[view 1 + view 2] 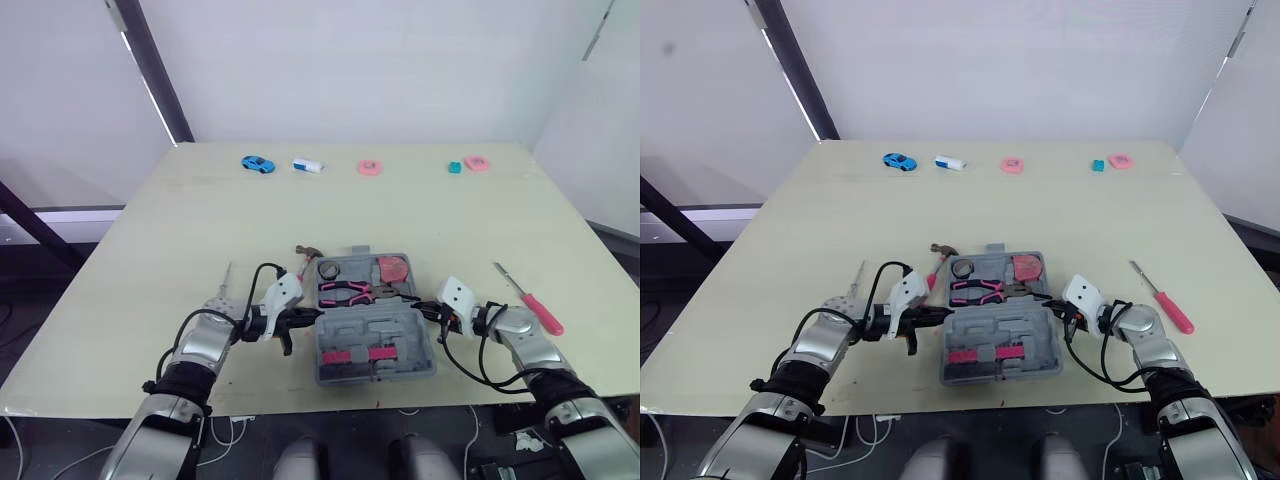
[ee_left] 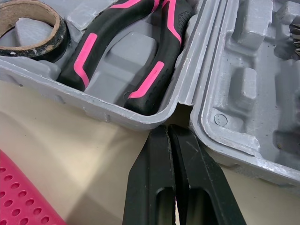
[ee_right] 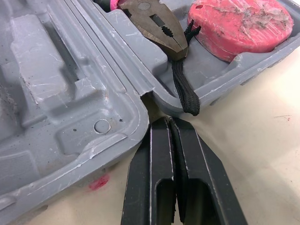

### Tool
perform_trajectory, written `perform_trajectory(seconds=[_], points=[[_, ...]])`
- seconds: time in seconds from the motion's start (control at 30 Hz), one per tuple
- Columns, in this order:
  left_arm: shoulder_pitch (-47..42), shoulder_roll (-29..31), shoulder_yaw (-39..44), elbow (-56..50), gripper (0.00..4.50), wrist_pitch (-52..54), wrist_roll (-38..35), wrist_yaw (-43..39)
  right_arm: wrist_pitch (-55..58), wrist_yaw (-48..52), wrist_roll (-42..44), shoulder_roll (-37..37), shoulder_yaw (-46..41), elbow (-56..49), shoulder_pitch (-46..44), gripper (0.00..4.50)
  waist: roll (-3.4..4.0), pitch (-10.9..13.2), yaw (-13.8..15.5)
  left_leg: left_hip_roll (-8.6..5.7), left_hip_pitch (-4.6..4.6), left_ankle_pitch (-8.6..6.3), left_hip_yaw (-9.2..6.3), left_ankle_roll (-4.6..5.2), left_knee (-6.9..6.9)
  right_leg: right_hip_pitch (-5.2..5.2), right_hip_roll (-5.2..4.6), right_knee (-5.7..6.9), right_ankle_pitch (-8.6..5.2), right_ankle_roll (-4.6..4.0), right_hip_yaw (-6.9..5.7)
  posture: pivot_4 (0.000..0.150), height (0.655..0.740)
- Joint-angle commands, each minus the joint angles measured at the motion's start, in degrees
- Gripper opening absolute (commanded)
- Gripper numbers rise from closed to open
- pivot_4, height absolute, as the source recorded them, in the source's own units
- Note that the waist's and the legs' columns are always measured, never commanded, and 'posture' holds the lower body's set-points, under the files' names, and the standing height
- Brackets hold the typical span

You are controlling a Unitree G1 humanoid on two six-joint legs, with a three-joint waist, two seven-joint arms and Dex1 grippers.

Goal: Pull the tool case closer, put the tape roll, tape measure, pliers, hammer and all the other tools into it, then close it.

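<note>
The tool case (image 1: 400,330) lies wide open at the near edge of the table (image 1: 200,220), its lid half flat toward the robot, its tray half beyond. In the tray sit the tape roll (image 2: 28,23), the pink-and-black pliers (image 2: 117,51) and the pink tape measure (image 3: 239,23), whose black cord (image 3: 183,89) trails over the rim. The left gripper (image 2: 168,129) has its fingers pressed together on nothing, tips at the hinge notch on the case's left side. The right gripper (image 3: 168,121) is likewise closed and empty at the right-hand notch. The hammer (image 1: 303,262) lies on the table just beside the tray's far left corner, and a pink-handled screwdriver (image 1: 530,302) lies well off to the right. Any lettering is too small to read.
</note>
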Motion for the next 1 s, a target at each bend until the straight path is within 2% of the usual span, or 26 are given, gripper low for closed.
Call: perform_trajectory(seconds=[0.03, 0.43, 1.0], points=[[0.09, -0.70, -1.03, -2.00, 0.12, -0.43, -0.42, -1.08, 0.15, 2.56, 0.84, 1.01, 1.40, -2.97, -0.94, 0.09, 0.00, 0.00, 0.02, 0.00, 0.00, 0.00, 0.00, 0.00, 0.00, 0.00, 0.00, 0.00, 0.00, 0.00, 0.00, 0.150, 0.7395], [0.00, -0.88, -1.12, -1.64, 0.12, -0.67, -0.25, -1.20, 5.56, 5.12, 1.29, 0.79, 2.09, -7.20, 1.32, 0.09, 0.00, 0.00, 0.08, 0.00, 0.00, 0.00, -0.02, 0.00, -0.06, 0.00, 0.00, -0.01, 0.00, 0.00, -0.01, 0.150, 0.7395], [0.38, -0.68, -0.85, -2.16, 0.12, -0.41, -0.34, -0.89, 5.45, 4.54, 0.79, 1.36, 2.29, -7.57, 1.43, 0.09, 0.00, 0.00, 0.05, 0.00, 0.00, 0.00, -0.02, 0.00, -0.06, 0.00, 0.01, -0.01, 0.00, 0.01, -0.01, 0.150, 0.7395]])
